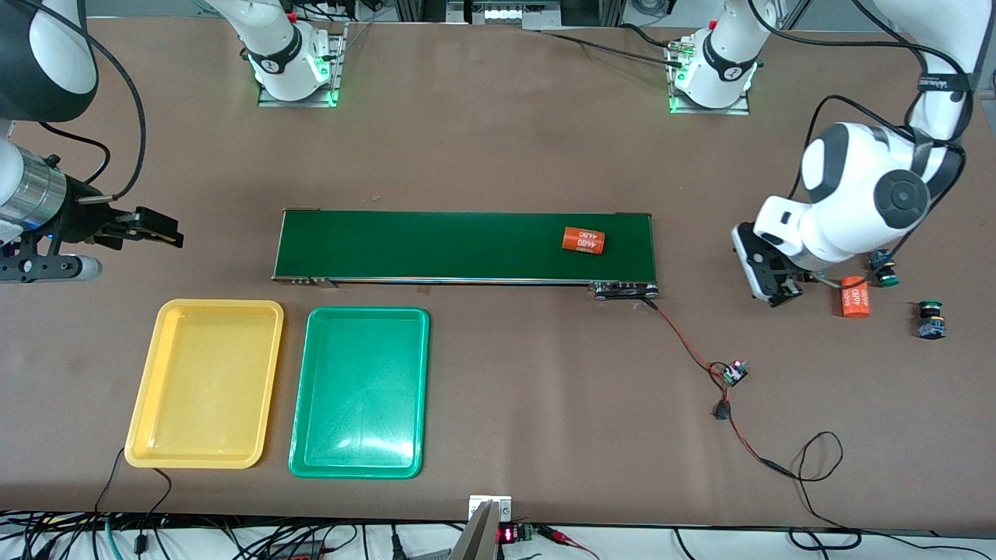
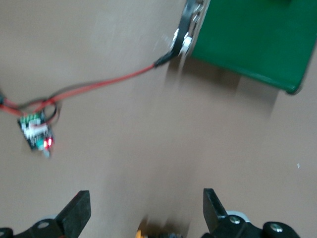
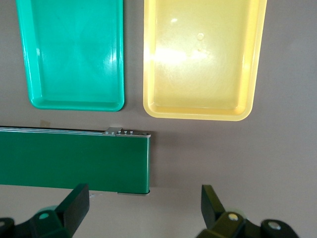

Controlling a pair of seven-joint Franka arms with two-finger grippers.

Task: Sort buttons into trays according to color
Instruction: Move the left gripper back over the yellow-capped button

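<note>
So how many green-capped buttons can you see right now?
2, both at the left arm's end of the table: one green button in the open, another green button partly hidden under the left arm, beside an orange cylinder. Others may be hidden.

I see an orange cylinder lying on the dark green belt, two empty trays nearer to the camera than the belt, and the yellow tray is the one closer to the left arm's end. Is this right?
Not quite. In the front view the green tray, not the yellow tray, lies closer to the left arm's end of the table. The rest holds: an orange cylinder lies on the belt, and both empty trays sit nearer to the camera than the belt.
</note>
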